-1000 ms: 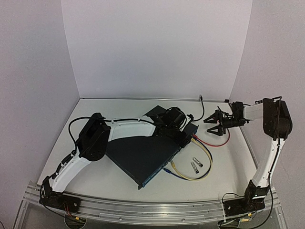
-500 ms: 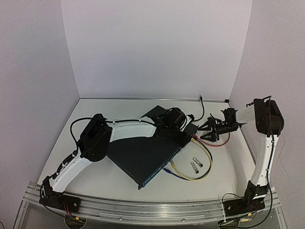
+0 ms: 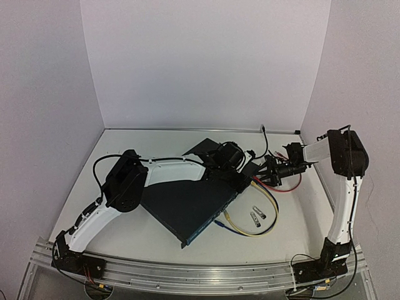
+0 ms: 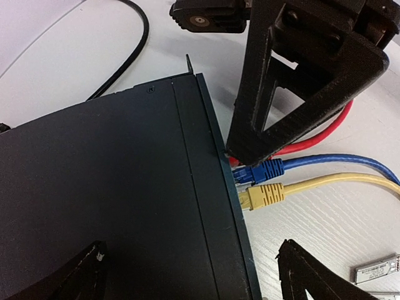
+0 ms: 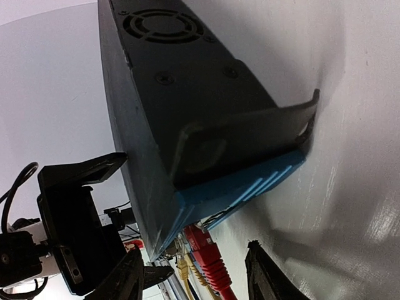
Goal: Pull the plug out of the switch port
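The switch point(image 3: 181, 203), a flat dark box, lies slanted mid-table with its port face toward the right. A red plug point(image 5: 215, 259) sits in a port at the corner, with yellow plugs point(image 5: 184, 270) beside it. In the left wrist view a blue plug point(image 4: 259, 172) and a yellow plug point(image 4: 262, 195) are seated in the same face. My right gripper point(image 5: 194, 278) is at that corner point(image 3: 265, 170), open, one finger on each side of the red plug and not touching it. My left gripper point(image 4: 194, 275) is open astride the switch's port edge point(image 3: 239, 178).
Red point(image 3: 284, 186), yellow point(image 3: 259, 228) and blue point(image 3: 228, 226) cables loop on the table right of the switch. Two small silver modules point(image 3: 256, 216) lie among them. A black cable point(image 3: 265, 140) runs to the back wall. The switch's back corner shows beyond the left arm.
My right gripper has moved left from beside the red cable loop up to the switch's corner, and its fingers have drawn closer together. The left arm has barely moved.
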`<state>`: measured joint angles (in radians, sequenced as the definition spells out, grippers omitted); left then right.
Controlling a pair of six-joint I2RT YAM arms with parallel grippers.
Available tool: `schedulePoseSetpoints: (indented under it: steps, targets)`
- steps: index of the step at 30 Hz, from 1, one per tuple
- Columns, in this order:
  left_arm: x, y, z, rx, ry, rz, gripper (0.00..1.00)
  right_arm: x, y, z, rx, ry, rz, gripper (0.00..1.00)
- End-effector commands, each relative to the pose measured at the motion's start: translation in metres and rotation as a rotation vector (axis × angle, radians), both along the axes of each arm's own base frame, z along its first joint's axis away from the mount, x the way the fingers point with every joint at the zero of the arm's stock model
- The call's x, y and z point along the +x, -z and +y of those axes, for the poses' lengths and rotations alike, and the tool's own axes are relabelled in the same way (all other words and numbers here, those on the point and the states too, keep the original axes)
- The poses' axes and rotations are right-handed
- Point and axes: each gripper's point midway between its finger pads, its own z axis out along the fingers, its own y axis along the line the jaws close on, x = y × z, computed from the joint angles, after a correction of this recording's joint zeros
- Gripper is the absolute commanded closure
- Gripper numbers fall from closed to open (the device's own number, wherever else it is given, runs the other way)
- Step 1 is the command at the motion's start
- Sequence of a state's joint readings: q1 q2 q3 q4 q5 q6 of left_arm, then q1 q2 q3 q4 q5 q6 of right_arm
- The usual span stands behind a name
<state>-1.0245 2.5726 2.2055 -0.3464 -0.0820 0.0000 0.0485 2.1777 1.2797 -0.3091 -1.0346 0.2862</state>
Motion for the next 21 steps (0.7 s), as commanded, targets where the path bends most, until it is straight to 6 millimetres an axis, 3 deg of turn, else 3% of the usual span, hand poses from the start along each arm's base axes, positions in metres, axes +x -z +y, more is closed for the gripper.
schedulePoseSetpoints:
  steps: [1,14,21]
  targets:
    - [-0.0035,0.0327,0.0078,0.054,-0.002,0.041,0.06,-0.0090,0.0071,0.0007,0.021,-0.015,0.020,0.49]
    - [-0.0052,0.0369,0.0098,0.059,-0.004,0.049,0.06,-0.0070,0.0137,-0.0008,-0.006,-0.001,0.037,0.63]
    - [-0.0051,0.0380,0.0093,0.058,-0.002,0.049,0.06,-0.0065,0.0169,0.0063,-0.009,-0.016,0.041,0.63]
